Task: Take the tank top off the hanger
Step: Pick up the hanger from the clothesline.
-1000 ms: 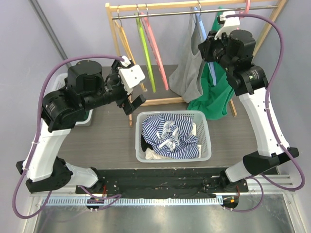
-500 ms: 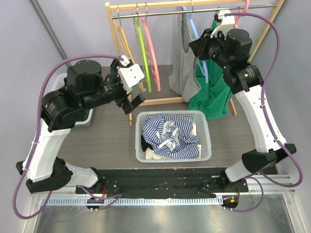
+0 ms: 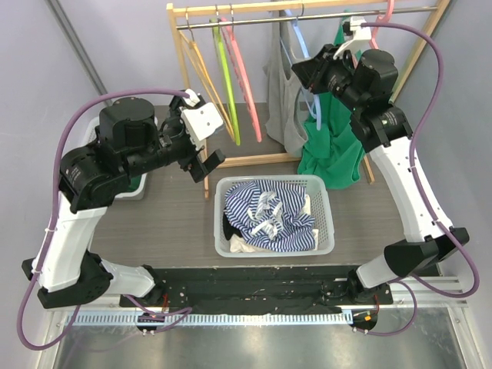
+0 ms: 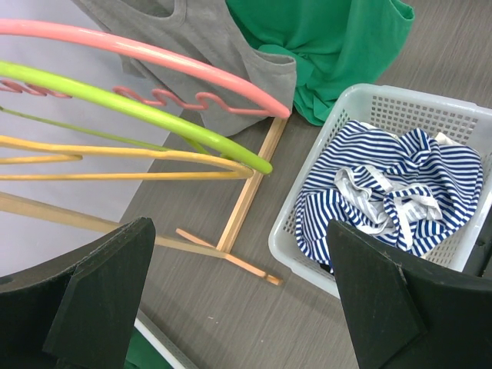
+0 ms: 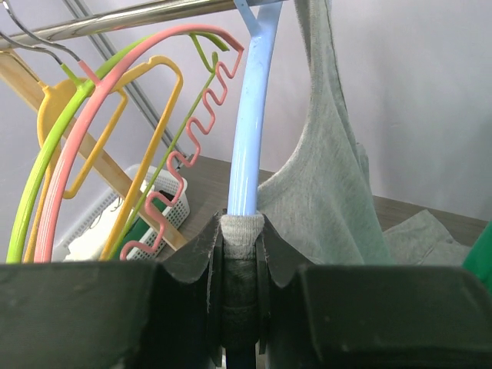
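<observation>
Right fingers (image 5: pixel 192 265): pressed together on a grey strap of the tank top (image 5: pixel 327 192) where it wraps the blue hanger (image 5: pixel 250 115), at the bottom centre of the right wrist view.
Left fingers (image 4: pixel 100 296): wide apart and holding nothing, above the worktop (image 4: pixel 231 307) left of the basket (image 4: pixel 369 104).
Tank top: hung on the blue hanger under the rail (image 3: pixel 261 18), upper right of centre in the overhead view, beside the green garment (image 3: pixel 334 150). It is not off yet.
Risk, hanger in the grip: the pinch seems to take in the hanger arm as well as the strap, so a pull could drag both off the rail.
Risk, far strap: the other shoulder probably stays hooked, so tugging one side may tilt the hanger or stretch the fabric.
Risk, neighbours: the pink hanger (image 4: pixel 154 54) hangs on the same rail and could snag.
Right wrist view alone: the strap folded over the hanger arm inside the grip.
Overhead view alone: both arms at once, and where the hanger sits along the rail.
Left wrist view alone: the tank top's hem and the rack's wooden foot (image 4: pixel 246 192) seen close.
</observation>
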`<state>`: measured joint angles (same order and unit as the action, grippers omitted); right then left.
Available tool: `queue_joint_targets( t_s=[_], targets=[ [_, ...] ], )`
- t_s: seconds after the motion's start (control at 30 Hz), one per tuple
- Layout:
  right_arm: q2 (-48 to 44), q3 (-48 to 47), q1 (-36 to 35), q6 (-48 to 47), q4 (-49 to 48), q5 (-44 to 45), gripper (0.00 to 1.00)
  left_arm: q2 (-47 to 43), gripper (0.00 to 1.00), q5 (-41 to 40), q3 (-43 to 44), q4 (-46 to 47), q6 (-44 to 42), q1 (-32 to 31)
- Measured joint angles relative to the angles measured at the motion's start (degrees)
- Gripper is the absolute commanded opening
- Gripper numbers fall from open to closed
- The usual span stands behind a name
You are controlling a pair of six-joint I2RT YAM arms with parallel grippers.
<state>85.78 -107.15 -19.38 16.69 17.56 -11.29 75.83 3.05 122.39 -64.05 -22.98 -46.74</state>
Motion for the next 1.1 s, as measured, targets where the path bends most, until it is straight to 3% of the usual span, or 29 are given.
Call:
queue_joint_targets(
  t_s=[0.17, 0.33, 0.63, 0.93, 1.1],
  targets=[
    [-1.7, 0.7, 0.0, -1.1, 0.5, -0.2, 0.01, 0.0, 1.00, 0.0, -0.1, 0.0, 0.0, 0.1],
    [-5.6, 0.7, 0.0, -3.1, 7.3, -1.7, 0.01, 0.0, 1.00, 0.0, -0.1, 0.0, 0.0, 0.3],
    [-21.4, 6.1, 0.1, -5.6, 20.7, -4.4, 0.01, 0.0, 1.00, 0.9, 0.0, 0.0, 0.1, 0.3],
    [-24.2, -2.4, 0.1, -6.9, 32.8, -11.6, 0.01, 0.0, 1.00, 1.3, 0.2, 0.4, 0.4, 0.3],
    [-23.7, -16.3, 0.1, -6.8, 31.7, -13.8, 0.01, 0.0, 1.00, 1.3, 0.2, 0.4, 0.6, 0.3]
  ],
)
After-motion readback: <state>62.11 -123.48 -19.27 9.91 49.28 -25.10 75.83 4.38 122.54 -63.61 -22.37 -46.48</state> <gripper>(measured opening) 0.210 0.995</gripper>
